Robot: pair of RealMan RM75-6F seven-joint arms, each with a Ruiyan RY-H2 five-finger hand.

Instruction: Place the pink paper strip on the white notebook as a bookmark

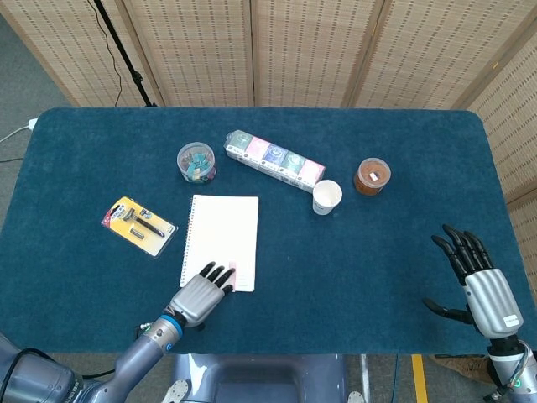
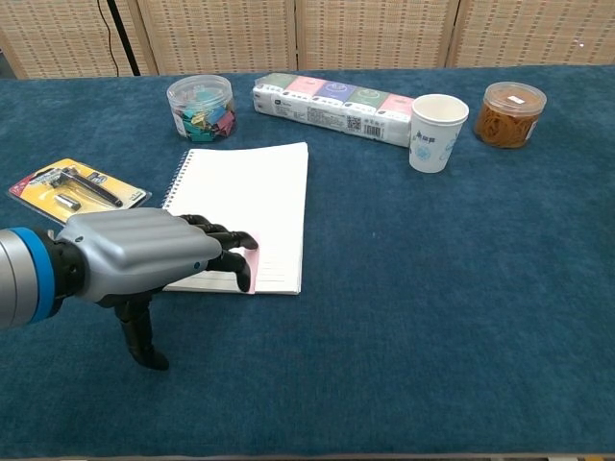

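Observation:
The white spiral notebook (image 1: 222, 235) (image 2: 255, 192) lies flat left of the table's middle. A pink paper strip (image 1: 232, 270) (image 2: 252, 267) lies on its near right corner, mostly hidden under my fingers. My left hand (image 1: 201, 294) (image 2: 144, 254) rests palm-down over the notebook's near edge, its fingertips lying on the strip and its thumb pointing down to the cloth. My right hand (image 1: 478, 281) hovers near the right front corner with its fingers spread and nothing in them; only the head view shows it.
A yellow blister pack (image 1: 138, 225) (image 2: 77, 189) lies left of the notebook. Behind it stand a jar of clips (image 1: 196, 161) (image 2: 200, 106), a row of tissue packs (image 1: 274, 159) (image 2: 332, 108), a paper cup (image 1: 326, 197) (image 2: 437, 132) and a rubber-band jar (image 1: 372, 175) (image 2: 514, 112).

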